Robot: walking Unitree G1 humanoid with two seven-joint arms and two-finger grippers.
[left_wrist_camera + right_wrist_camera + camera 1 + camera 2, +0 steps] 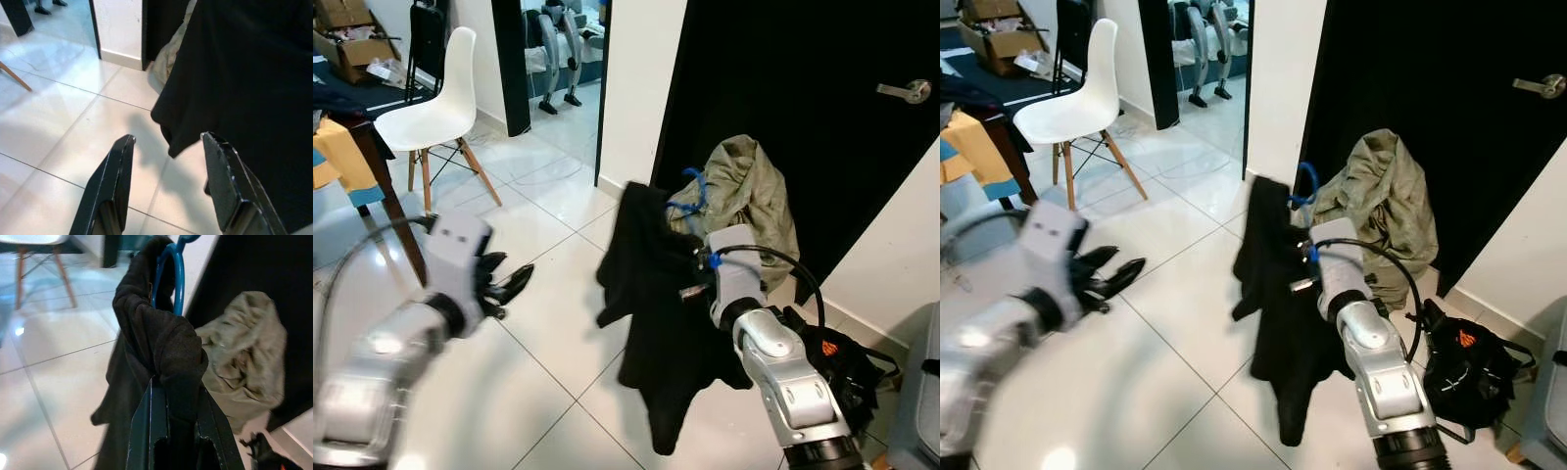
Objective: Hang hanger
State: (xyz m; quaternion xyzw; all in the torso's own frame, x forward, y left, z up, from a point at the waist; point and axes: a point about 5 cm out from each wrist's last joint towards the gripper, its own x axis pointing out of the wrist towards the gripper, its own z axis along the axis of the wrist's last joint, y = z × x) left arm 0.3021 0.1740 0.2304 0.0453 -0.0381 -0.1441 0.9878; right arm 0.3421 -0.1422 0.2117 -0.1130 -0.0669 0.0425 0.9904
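Tiled floor (548, 323); right gripper (177, 382) clamping hanger (172, 274)

Layout of the room floor
The chair (435, 108) stands far left; the garment (651, 323) hangs before the bag (749, 191), right.

blue hanger (172, 271) | upright, draped in black garment (656, 323) | above floor
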